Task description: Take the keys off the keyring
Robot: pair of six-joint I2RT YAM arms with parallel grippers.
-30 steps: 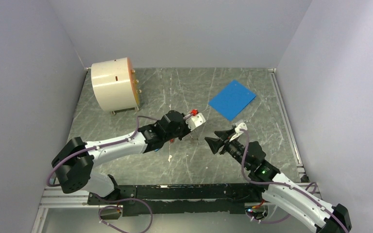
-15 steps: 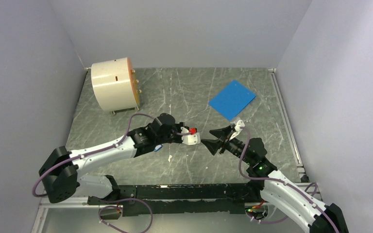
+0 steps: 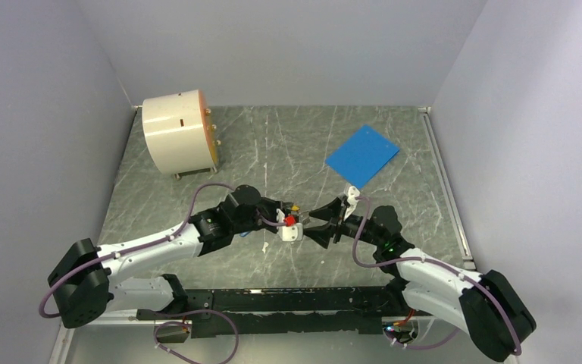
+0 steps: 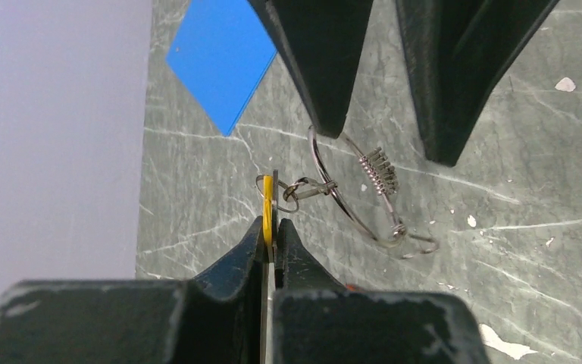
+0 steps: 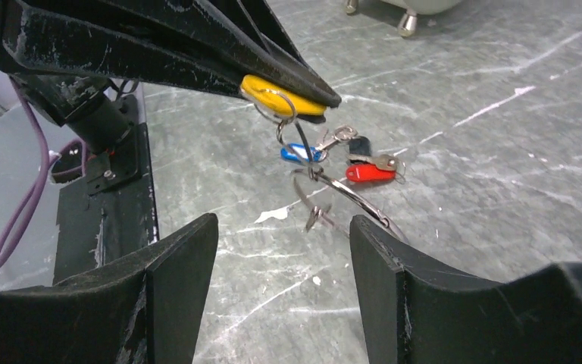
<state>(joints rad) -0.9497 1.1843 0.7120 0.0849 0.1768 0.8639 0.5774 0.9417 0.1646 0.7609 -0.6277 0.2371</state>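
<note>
My left gripper (image 4: 273, 224) is shut on the edge of the orange-yellow key tag (image 4: 268, 206) and holds it above the table. The thin silvery keyring (image 4: 356, 199) hangs from that tag by a small loop. In the right wrist view the yellow tag (image 5: 276, 95) is pinched at the top, with the keyring (image 5: 352, 199), a red tag (image 5: 369, 173), a blue tag (image 5: 297, 154) and a dark tag below it. My right gripper (image 5: 284, 235) is open and faces the left one; part of the ring's wire lies between its fingertips (image 4: 326, 68). In the top view both grippers (image 3: 294, 220) (image 3: 317, 224) meet tip to tip.
A cream drum (image 3: 178, 133) stands at the back left. A blue square sheet (image 3: 362, 155) lies at the back right. Small white scraps (image 3: 264, 246) lie on the grey marbled table near the grippers. A rail (image 3: 447, 189) runs along the right edge.
My left gripper has carried the keys nearer. My right gripper has moved left, and its open fingers now reach the hanging ring.
</note>
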